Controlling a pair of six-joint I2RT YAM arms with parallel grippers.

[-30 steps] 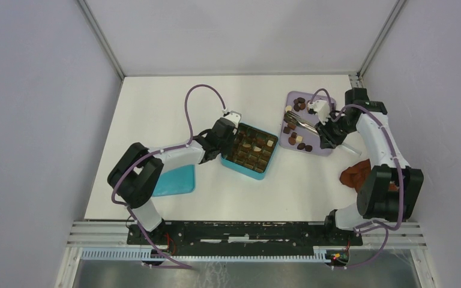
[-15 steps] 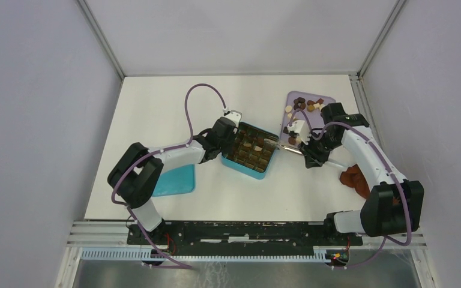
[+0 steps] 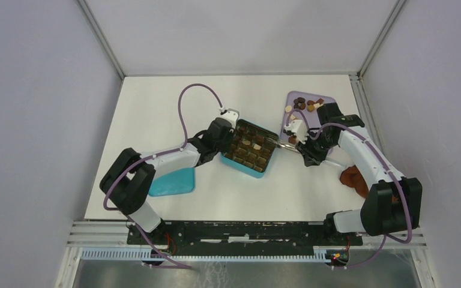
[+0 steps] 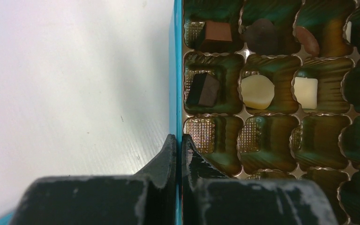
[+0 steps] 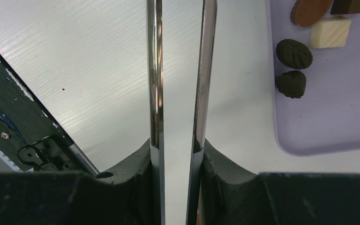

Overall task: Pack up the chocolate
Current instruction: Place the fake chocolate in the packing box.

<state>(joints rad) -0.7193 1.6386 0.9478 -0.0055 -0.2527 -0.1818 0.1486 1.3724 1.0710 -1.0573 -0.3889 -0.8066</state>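
A: Progress?
B: Partway. The left gripper (image 4: 178,139) pinches the box (image 4: 178,70) wall; some chocolate (image 4: 258,91) fills cells just ahead, many empty.
A: What's left?
B: More on the tray (image 5: 337,122) beside the right gripper (image 5: 177,150), which grips tongs (image 5: 155,70).

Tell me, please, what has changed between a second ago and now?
The right gripper, shut on the metal tongs, swung left from above the lilac tray, so the tong tips now reach the right edge of the teal box. The left gripper stayed clamped on the box's left wall; the tray and the teal lid did not move.
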